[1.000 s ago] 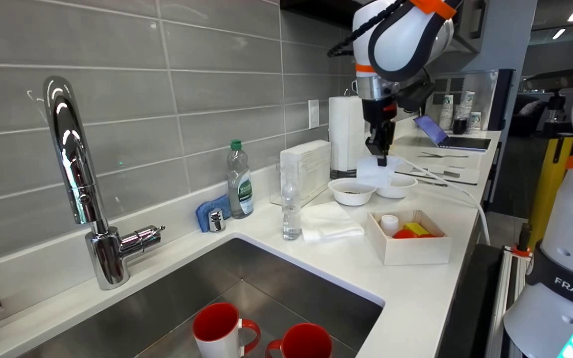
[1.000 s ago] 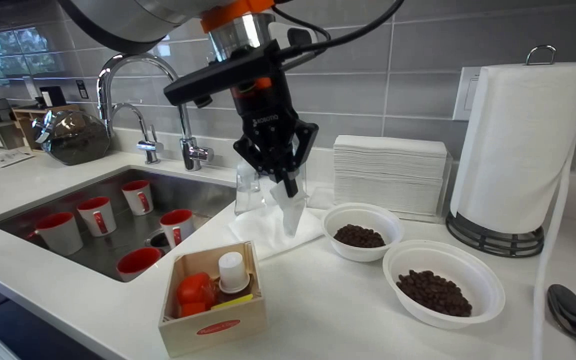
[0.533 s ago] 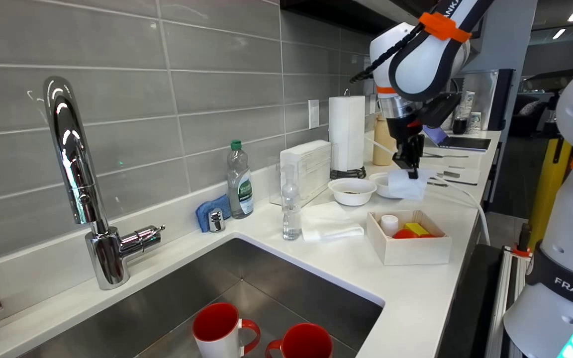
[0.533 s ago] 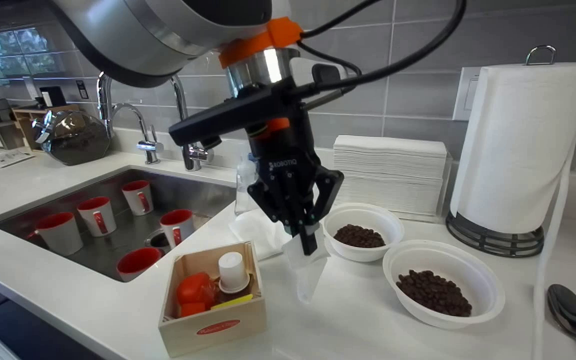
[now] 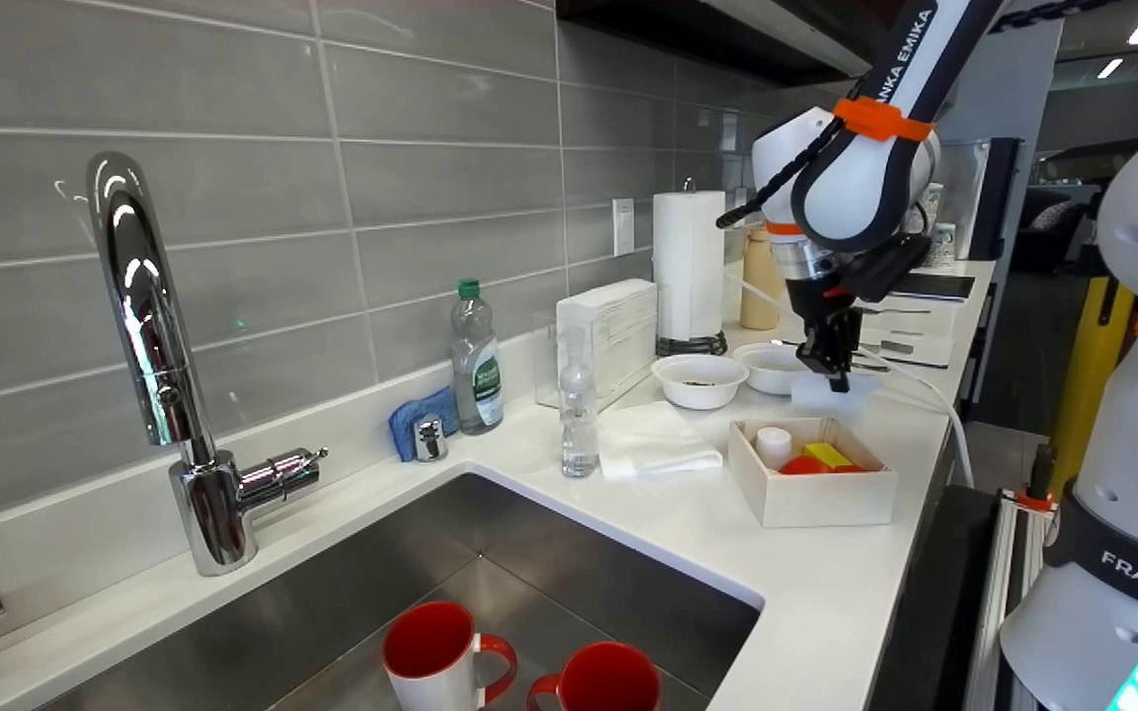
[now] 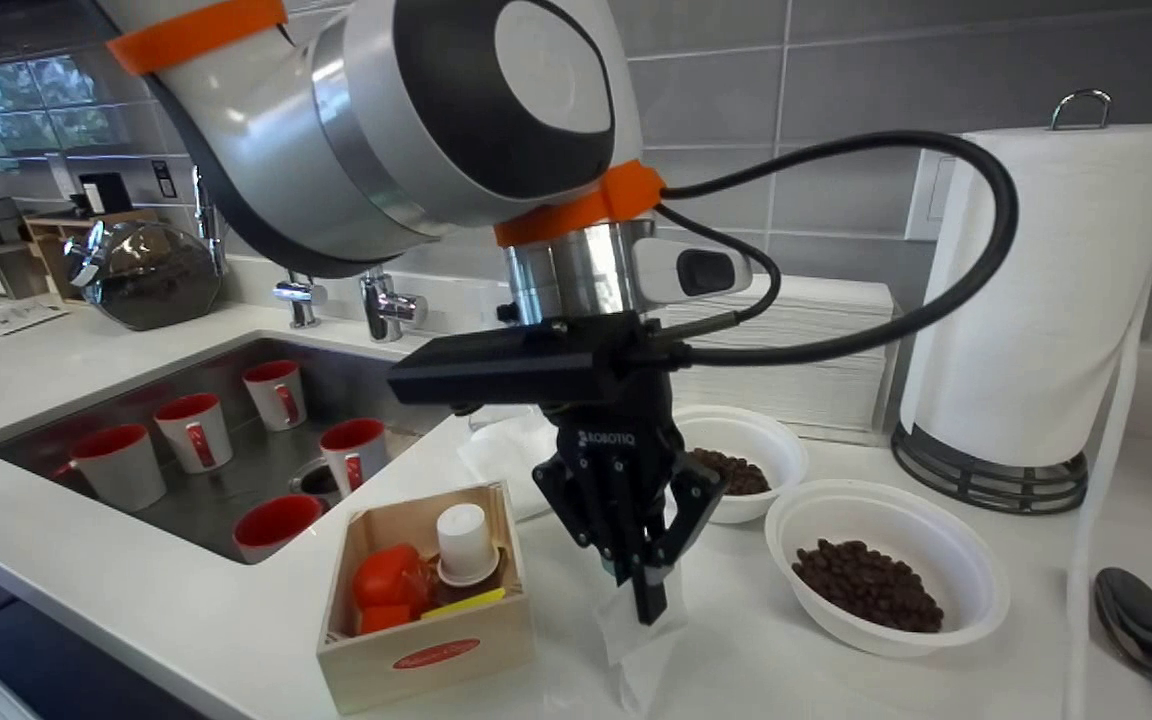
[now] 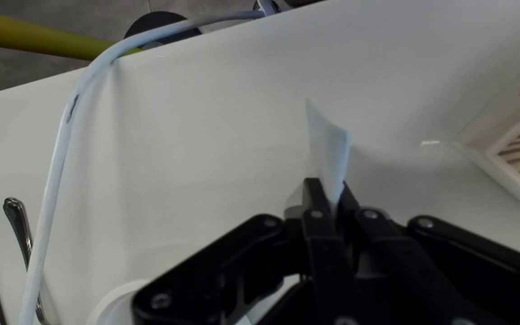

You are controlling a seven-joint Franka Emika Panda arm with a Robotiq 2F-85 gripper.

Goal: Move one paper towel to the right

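Observation:
The paper towel is a thin white sheet hanging from my gripper. It also shows in an exterior view and stands out past the fingertips in the wrist view. My gripper is shut on its upper edge, also seen in an exterior view and in the wrist view. The towel hangs low over the counter between the wooden box and the white bowls. I cannot tell whether its lower edge touches the counter.
A folded white towel lies beside a clear bottle. A stack of paper towels and an upright roll stand by the wall. A white cable crosses the counter. The sink holds red-and-white mugs.
My gripper has carried the paper towel away from the folded towel, past the near bowl, and lower toward the counter. It stays shut on the sheet. The bowls and box have not moved.

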